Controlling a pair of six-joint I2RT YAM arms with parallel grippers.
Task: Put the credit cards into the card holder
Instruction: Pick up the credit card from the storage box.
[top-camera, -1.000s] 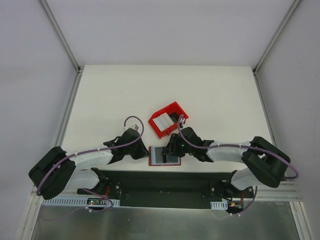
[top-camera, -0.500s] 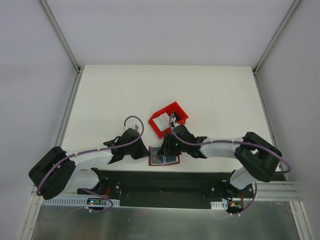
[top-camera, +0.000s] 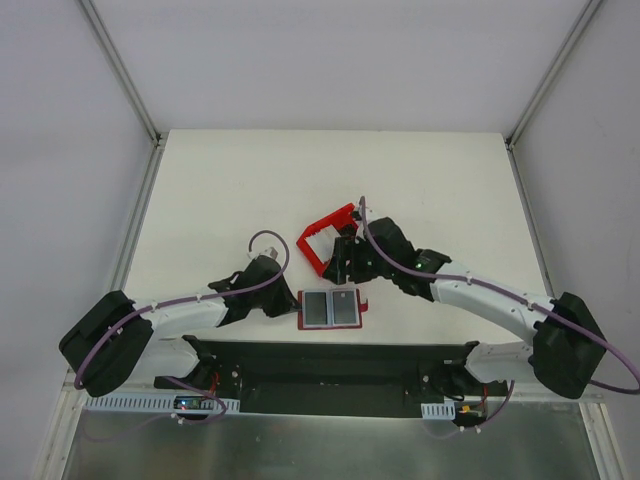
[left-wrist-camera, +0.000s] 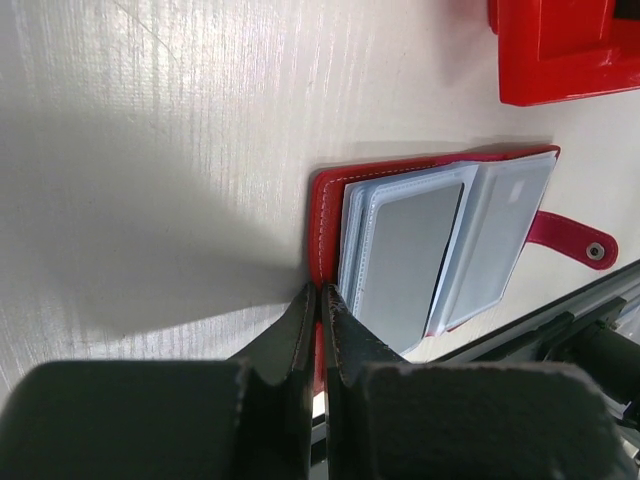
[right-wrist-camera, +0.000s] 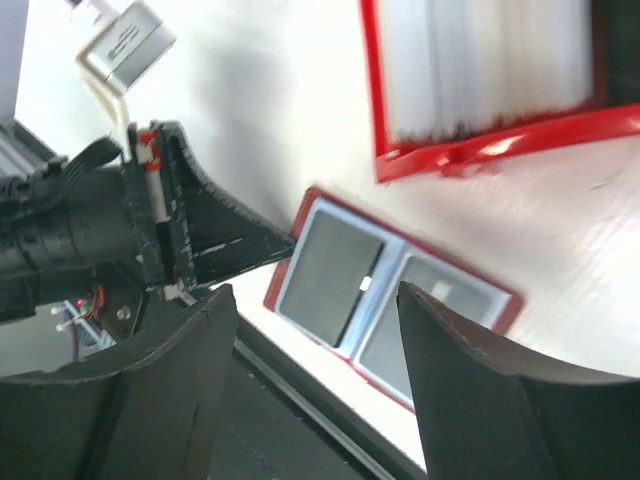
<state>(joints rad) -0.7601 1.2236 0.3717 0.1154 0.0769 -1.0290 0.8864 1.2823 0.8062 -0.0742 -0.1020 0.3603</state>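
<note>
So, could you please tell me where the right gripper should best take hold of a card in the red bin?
Pinch one card's upper edge, coming straight down from above. The credit cards seem to stand on edge, packed together in the red bin, whose walls block the sides; only their tops are free.

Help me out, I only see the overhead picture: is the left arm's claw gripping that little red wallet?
Observer: In its own wrist view the left gripper is shut, with its tips meeting the red edge of the card holder. I see nothing pinched between them.
Visitor: Is anything inside the wallet?
Observer: Yes, a grey card is tucked into the pocket nearest the left gripper.
Visitor: And the other claw?
Observer: The right gripper is open, with nothing between its fingers.
</note>
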